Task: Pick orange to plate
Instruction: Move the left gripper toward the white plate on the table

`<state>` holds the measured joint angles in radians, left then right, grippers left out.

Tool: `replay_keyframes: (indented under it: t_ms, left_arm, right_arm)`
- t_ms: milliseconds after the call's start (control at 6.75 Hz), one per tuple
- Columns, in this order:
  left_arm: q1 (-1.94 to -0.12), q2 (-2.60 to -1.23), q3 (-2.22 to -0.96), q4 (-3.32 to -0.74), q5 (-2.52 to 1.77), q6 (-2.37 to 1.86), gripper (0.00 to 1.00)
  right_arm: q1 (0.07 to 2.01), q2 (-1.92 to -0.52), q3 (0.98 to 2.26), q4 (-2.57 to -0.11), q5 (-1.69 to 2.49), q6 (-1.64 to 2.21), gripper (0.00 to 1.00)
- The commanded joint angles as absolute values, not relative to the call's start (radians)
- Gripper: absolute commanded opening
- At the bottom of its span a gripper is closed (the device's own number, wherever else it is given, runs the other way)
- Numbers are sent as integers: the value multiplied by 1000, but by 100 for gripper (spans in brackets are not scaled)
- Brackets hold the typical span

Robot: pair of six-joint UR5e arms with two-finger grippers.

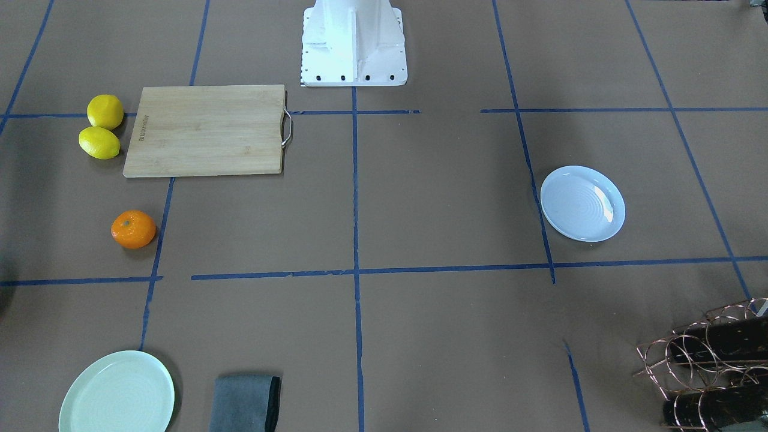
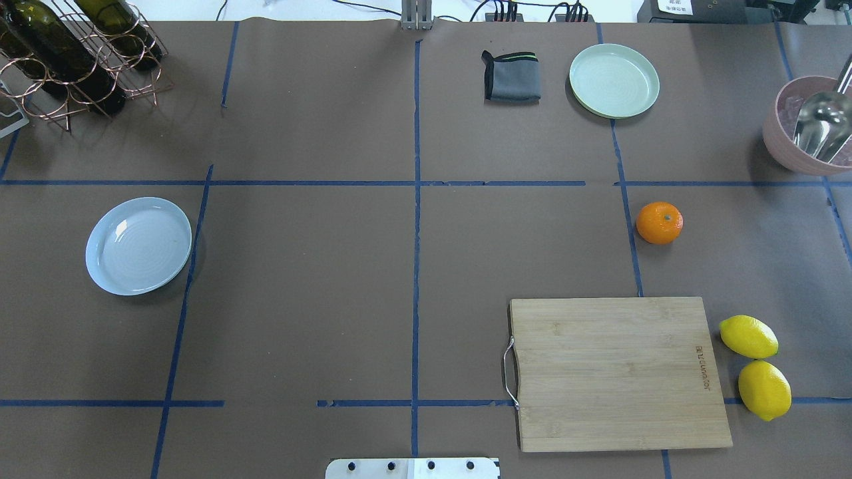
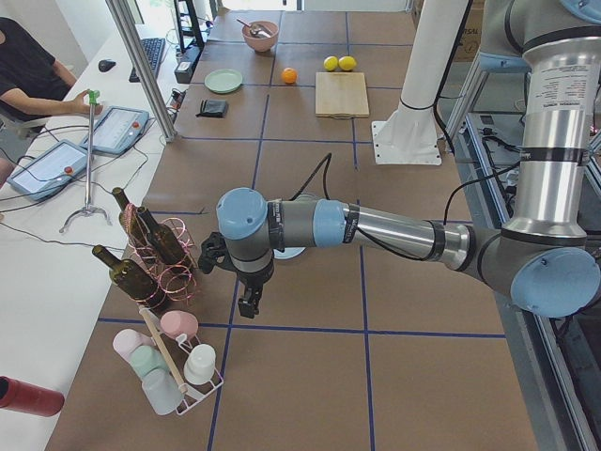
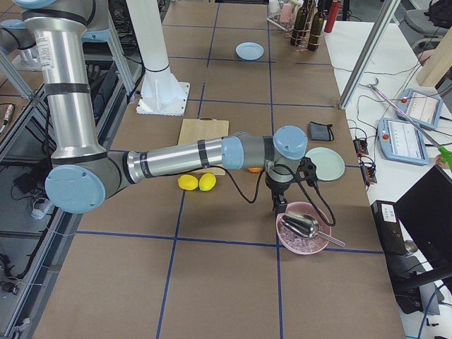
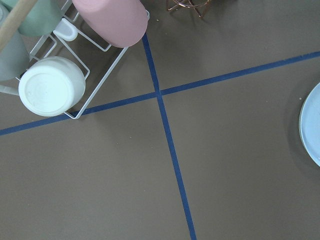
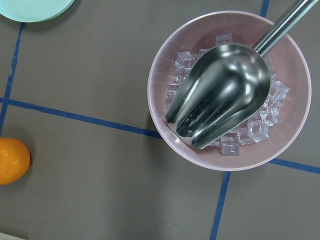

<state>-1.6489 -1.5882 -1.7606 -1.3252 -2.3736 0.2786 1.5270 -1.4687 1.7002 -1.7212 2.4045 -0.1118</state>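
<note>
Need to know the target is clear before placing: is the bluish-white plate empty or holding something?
Empty. The plate shows only its bare ridged surface; the orange sits on the table far across.

We see silver tubular arms (image 3: 394,228), pale blue joint caps (image 3: 242,211), black cables (image 3: 324,162) and a white bolted pedestal (image 1: 353,42).

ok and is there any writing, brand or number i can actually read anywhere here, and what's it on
Nothing can be quoted with confidence.
bamboo cutting board: a brand mark is burnt in near one short edge, too blurred to read.
left arm: a printed label on the upright tube, too small to read.
right arm: the same kind of label, too small to read.
black box at the table's edge: a printed white label, too small to read.
</note>
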Motion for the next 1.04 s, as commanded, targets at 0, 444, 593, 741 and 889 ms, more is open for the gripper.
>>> replay_keyframes:
  t_ms: [0,444,593,741,889]
  left_arm:
    - [-1644,-1598,-1798,-1316,-2373,268,100]
    - [-1631,-1600,-1810,-1328,-2375,241,100]
    - [-1632,-1585,-1816,-1345,-2375,247,100]
    - [-1606,-1586,-1807,-1409,-2393,238,100]
    - [-1503,-1577,-1801,-1499,-2417,215,100]
  right_arm:
    - [1526,-1492,1720,-1721,2405,-112,100]
    - [1528,-1491,1727,-1721,2411,-110,100]
    - [1528,-1493,1732,-1721,2411,-110,100]
    - [1528,-1497,1738,-1721,2411,-109,100]
    - [1526,-1499,1740,-1721,2411,-109,100]
